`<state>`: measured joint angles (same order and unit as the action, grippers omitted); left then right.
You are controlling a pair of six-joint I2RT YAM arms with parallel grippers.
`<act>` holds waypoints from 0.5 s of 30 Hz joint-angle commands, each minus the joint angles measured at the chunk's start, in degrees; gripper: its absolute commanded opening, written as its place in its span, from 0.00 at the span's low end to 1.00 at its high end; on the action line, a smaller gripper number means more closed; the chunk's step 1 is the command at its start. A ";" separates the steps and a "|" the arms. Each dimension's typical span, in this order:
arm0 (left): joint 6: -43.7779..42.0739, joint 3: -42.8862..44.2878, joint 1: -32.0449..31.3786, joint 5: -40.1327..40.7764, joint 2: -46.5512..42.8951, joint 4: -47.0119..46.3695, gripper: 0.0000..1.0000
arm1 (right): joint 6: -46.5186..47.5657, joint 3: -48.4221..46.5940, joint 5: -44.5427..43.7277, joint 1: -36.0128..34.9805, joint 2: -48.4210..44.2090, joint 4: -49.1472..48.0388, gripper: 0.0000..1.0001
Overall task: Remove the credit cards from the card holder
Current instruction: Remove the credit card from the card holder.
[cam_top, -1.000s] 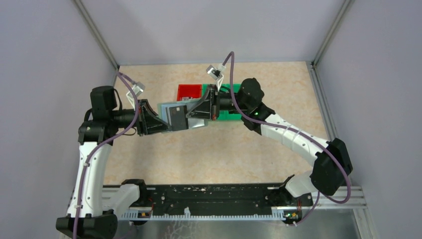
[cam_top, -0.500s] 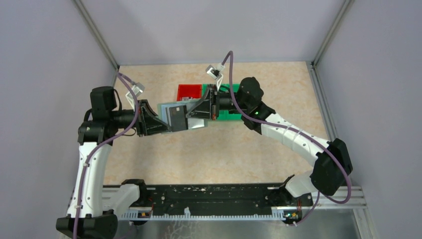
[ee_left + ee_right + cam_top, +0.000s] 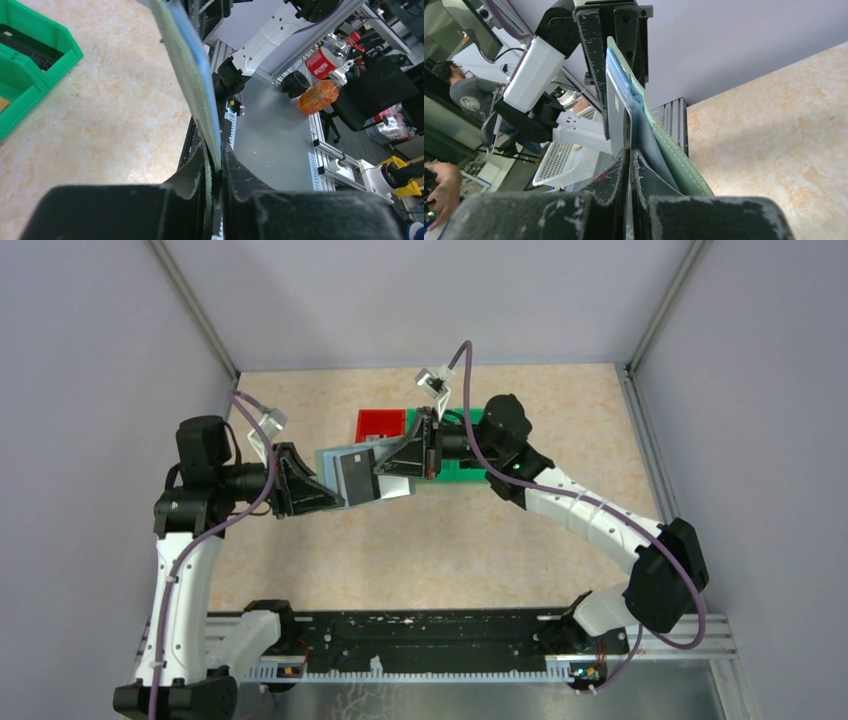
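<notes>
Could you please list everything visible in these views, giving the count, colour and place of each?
card holder: one, grey-green outside and pale blue-grey inside, held open above the table between both grippers.
credit card: one clearly seen, dark grey-black, against the holder's inside.
red bin: one, red, far middle of the table.
green bin: one, green, beside the red bin, partly behind the right arm.
table: one, beige marbled, under everything.
left gripper: one, black, jaws shut on the card holder's edge.
right gripper: one, black, jaws shut on the credit card.
</notes>
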<state>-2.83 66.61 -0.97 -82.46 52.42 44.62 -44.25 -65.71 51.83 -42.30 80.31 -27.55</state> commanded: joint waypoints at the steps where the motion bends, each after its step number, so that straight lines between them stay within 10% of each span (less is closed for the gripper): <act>1: 0.68 -0.06 0.00 0.70 -0.11 -2.02 0.08 | -0.19 -1.25 0.01 0.56 -2.43 -3.17 0.00; 12: 8.83 -0.93 0.03 2.67 -1.38 -9.78 0.00 | -3.71 5.43 -2.58 0.55 -5.50 -9.27 0.00; 15: 10.85 -1.33 0.03 2.05 -1.75 -11.66 0.00 | -8.34 6.32 -3.29 -0.14 -3.66 -15.85 0.15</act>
<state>4.10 65.76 -0.99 -79.42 51.81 39.09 -47.29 -60.36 49.52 -42.09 76.60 -33.61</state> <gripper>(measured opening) 0.101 0.071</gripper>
